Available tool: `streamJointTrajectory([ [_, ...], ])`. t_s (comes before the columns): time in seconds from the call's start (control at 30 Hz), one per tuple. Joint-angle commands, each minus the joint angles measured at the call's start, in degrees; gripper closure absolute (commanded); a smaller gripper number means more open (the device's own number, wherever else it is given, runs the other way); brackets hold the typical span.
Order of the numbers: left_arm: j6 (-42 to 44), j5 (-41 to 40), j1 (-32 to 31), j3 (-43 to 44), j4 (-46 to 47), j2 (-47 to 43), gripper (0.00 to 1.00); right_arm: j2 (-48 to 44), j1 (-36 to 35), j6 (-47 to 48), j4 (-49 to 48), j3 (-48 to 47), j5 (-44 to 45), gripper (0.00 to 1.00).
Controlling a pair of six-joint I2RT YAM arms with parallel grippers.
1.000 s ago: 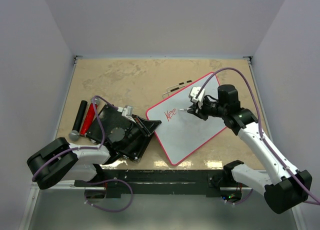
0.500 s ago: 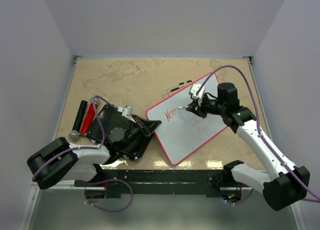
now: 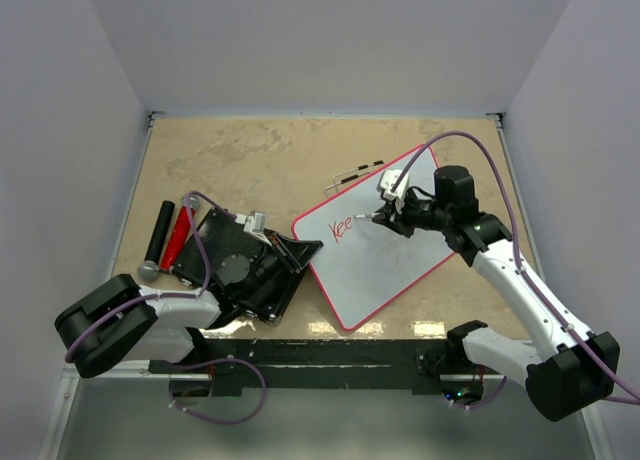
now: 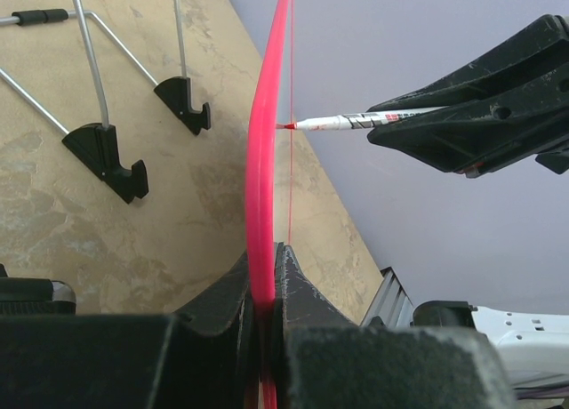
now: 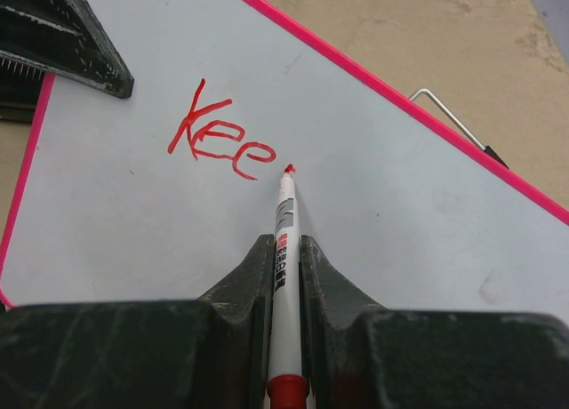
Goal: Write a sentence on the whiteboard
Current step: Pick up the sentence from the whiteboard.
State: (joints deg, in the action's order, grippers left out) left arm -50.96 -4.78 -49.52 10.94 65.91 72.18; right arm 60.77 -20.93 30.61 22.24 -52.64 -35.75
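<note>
Your right gripper (image 5: 284,242) clamps the marker (image 5: 284,215), tip at the whiteboard (image 5: 382,196) beside "Kee"; your left gripper (image 4: 264,260) pinches its left edge. Press hard and it may slip, skewing the sentence (image 5: 222,140).

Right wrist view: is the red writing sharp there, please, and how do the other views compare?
Right wrist: the writing and marker are crisp, evenly lit, no glare. Left wrist: the whiteboard shows edge-on, no letters. Top external: letters tiny.
</note>
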Motion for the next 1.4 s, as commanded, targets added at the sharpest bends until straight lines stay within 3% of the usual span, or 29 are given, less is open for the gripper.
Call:
streamJointTrajectory([
  [0.0,4.47,1.35,-0.14,1.45,4.4,0.06,1.0,-0.04,0.19,3.4,4.12,-0.88,-0.55,1.0],
  [0.57,4.47,1.26,-0.14,1.54,4.49,0.24,1.0,-1.1,0.1,9.38,11.6,0.61,-1.08,1.0],
  [0.87,4.47,1.35,-0.14,1.37,4.58,0.24,1.0,-1.18,0.1,2.36,1.95,-2.11,0.06,1.0],
  [1.37,4.47,1.44,-0.14,1.1,4.93,0.15,1.0,1.45,0.18,-0.81,-2.37,-3.08,2.69,1.0],
])
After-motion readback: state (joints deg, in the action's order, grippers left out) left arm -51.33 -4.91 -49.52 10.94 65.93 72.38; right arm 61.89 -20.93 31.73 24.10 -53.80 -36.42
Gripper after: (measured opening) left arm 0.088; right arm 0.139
